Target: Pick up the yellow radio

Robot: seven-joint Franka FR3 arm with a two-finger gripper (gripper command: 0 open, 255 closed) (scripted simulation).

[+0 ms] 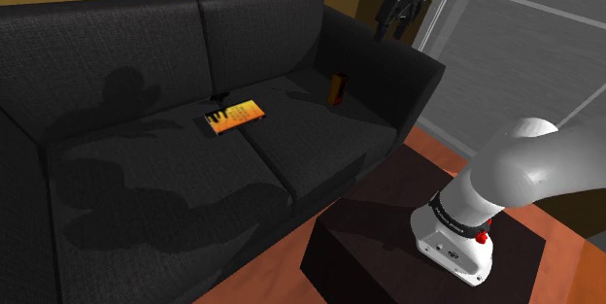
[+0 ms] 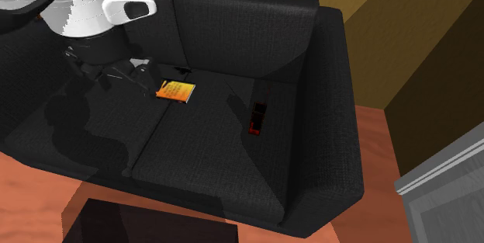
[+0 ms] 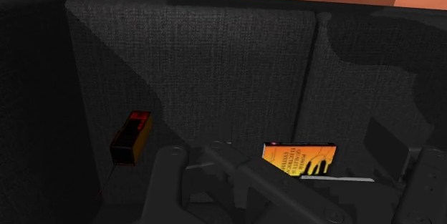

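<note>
The radio (image 1: pixel 338 88) is a small dark box with an orange-red face. It rests on the black sofa's seat cushion close to the armrest, also seen in the second exterior view (image 2: pixel 257 117) and the wrist view (image 3: pixel 131 138). My black gripper (image 1: pixel 398 13) hangs high above the sofa, well clear of the radio, its fingers apart and holding nothing. In the second exterior view the gripper (image 2: pixel 136 75) shows above the seat near the book, to the left of the radio.
An orange-yellow book (image 1: pixel 235 116) lies flat near the seam between the two seat cushions. The sofa's armrest (image 1: pixel 413 79) rises just beside the radio and the backrest (image 1: pixel 262 30) behind it. My dark stand (image 1: pixel 388 244) sits on the wooden floor before the sofa.
</note>
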